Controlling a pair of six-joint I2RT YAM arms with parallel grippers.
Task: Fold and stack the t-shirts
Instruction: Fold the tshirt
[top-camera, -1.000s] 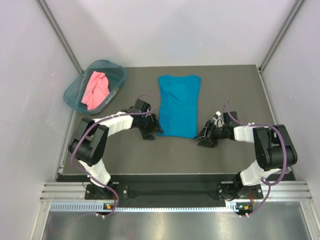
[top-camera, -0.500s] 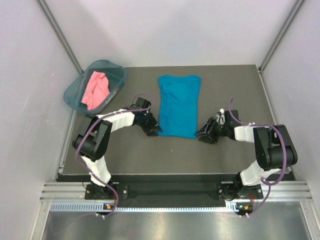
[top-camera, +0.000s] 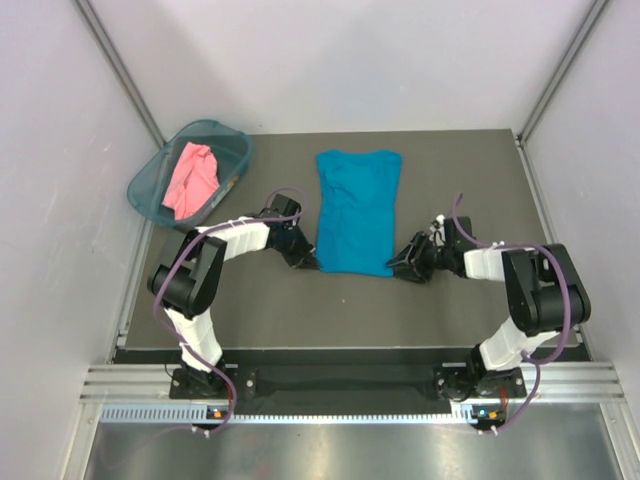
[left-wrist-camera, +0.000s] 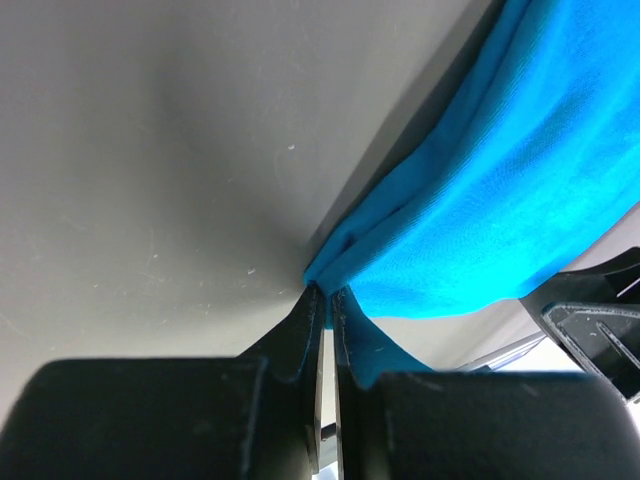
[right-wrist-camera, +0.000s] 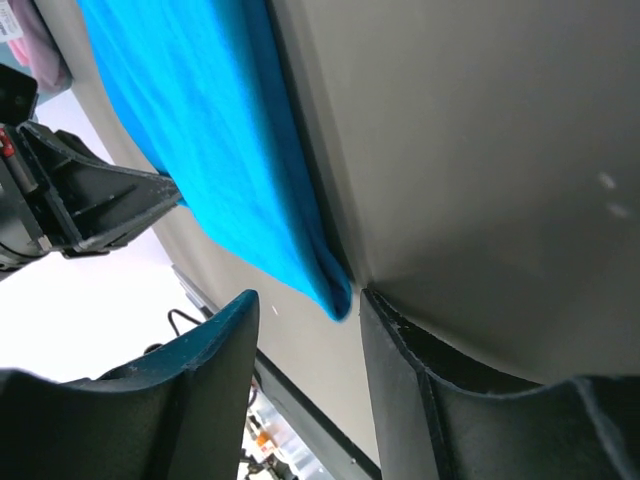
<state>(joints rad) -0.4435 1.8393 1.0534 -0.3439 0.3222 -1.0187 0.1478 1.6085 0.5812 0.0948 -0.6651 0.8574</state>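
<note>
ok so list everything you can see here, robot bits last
blue t-shirt: one, teal-blue, flat at the table's middle
pink t-shirt: one, salmon pink, bunched in the basket
basket: one, teal, far left corner
table: one, dark grey, under everything
left tool: one, black, shut on the blue t-shirt's near left corner
right tool: one, black, open around its near right corner

Dark grey bench top, faintly scuffed. White wall panels on three sides; aluminium rail along near edge. Even light.
</note>
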